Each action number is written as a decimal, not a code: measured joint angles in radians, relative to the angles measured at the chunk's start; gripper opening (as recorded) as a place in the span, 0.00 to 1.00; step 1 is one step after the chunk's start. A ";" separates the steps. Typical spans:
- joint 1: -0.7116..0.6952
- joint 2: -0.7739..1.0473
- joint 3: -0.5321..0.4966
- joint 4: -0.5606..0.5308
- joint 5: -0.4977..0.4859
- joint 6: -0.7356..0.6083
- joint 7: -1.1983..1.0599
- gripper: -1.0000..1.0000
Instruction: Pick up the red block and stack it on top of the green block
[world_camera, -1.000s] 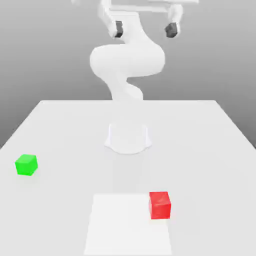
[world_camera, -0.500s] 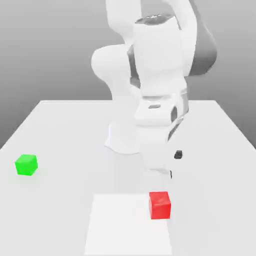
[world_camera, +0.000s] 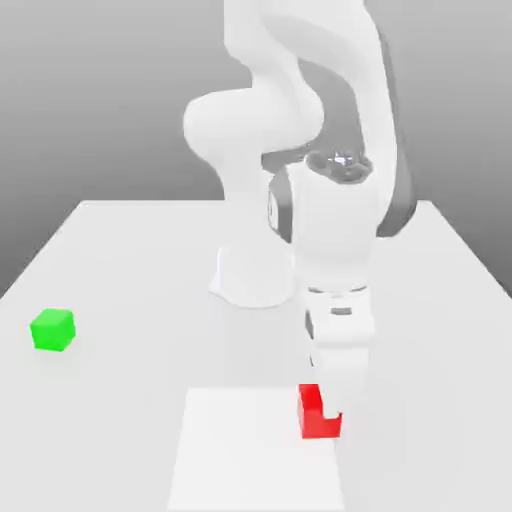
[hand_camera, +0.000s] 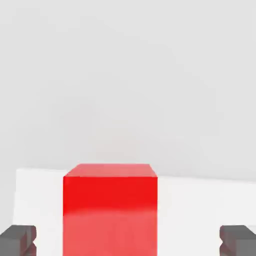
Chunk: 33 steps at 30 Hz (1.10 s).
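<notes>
The arm (world_camera: 300, 130) has swung down from the top of the exterior frame, where a second ago its hand hung high above the desk (world_camera: 120, 260), and now fills the centre and centre-right of that frame, its hand lowered onto the lower-centre area; the descent has carried the pincer (world_camera: 332, 400) to the red block (world_camera: 316, 418), whose upper right part is now covered by the hand in the exterior view. The pincer stands wide apart and grips nothing: in the hand view its two dark fingertips (hand_camera: 18, 239) sit at the lower corners of the frame, well clear of the red block's sides, with the block between them at lower centre. In my judgement the approach is finished or nearly so, and the closing of the jaws is the step next due; lifting and carrying remain undone. The red block itself has not shifted; it rests at the right edge of the paler square patch (world_camera: 250, 450) on the desk. The green block (world_camera: 52, 329) is likewise unmoved at the left of the exterior frame, well apart from the red one, with nothing on top. No brand, label or writing can be read on any surface.
</notes>
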 joint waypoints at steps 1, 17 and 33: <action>-0.007 0.017 0.012 0.002 0.019 0.014 -0.014 0.50; -0.058 0.083 0.078 0.009 0.084 0.065 -0.060 0.00; -0.024 -0.145 -0.089 -0.026 -0.112 -0.128 0.049 0.00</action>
